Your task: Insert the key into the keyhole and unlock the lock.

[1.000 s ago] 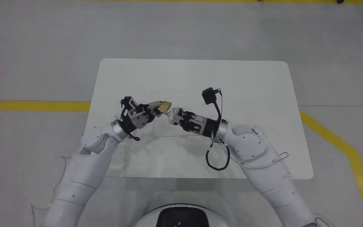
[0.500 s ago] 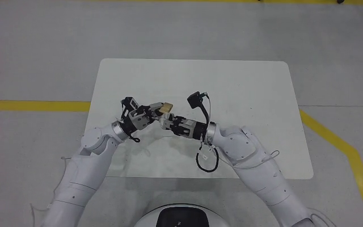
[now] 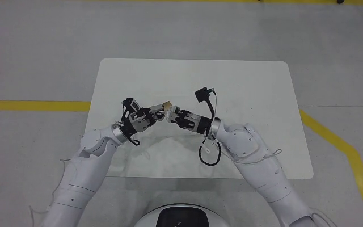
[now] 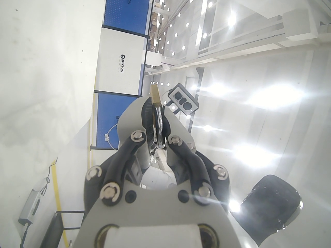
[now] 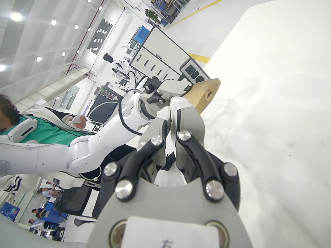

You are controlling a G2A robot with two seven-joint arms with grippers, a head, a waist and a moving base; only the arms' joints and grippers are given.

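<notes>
A brass padlock [image 3: 166, 104] hangs above the white table [image 3: 255, 85], left of its middle. My left gripper [image 3: 156, 110] is shut on the lock's steel shackle [image 4: 159, 122], and the brass body [image 4: 155, 95] sticks out past the fingertips. The lock's bottom face with its keyhole [image 5: 208, 94] is turned toward my right gripper [image 5: 174, 105]. That gripper [image 3: 173, 114] sits just right of the lock, fingers pressed together on a thin key that stays hidden between the pads. The keyhole looks unfilled.
Both forearms meet in a shallow V over the table's left-centre. A black cable loop [image 3: 207, 156] hangs off the right forearm. The table's right half [image 3: 266, 113] and far strip are bare. A yellow floor line [image 3: 39, 105] runs beside the table.
The right arm shifted left toward the lock while its wrist twisted, then eased back a little. The left arm and the lock have stayed almost still.
</notes>
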